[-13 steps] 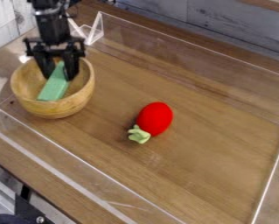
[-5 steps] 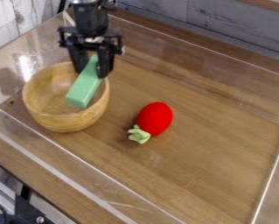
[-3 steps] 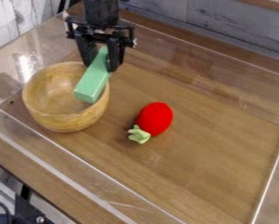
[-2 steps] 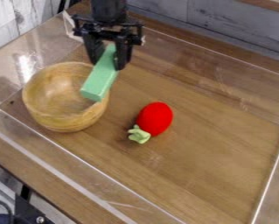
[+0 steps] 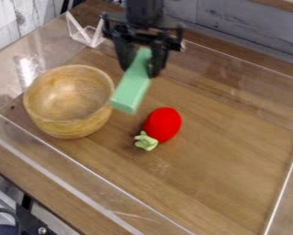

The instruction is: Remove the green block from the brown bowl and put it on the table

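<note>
Where a moment ago the green block hung over the rim of the brown bowl, it has now cleared the bowl altogether — carried across to the right and a touch higher, out over open wood. The end effector has travelled with it, black fingers pointing straight down and clamped on the upper end of the block. And look at how the bar hangs: tilted, its top caught between the jaws, its long mint body slanting down and to the left below them, the lower end in the air above the tabletop, just beside the bowl's right rim. It isn't resting on anything; the grip alone carries it. The bowl sits empty at the left, wood grain showing inside, in the same spot as before. The red strawberry toy hasn't budged either — it lies on the tabletop just below and to the right of the block's lower end, leaves toward the camera, close to the block but not touching it. Low clear walls edge the surface all round.
</note>
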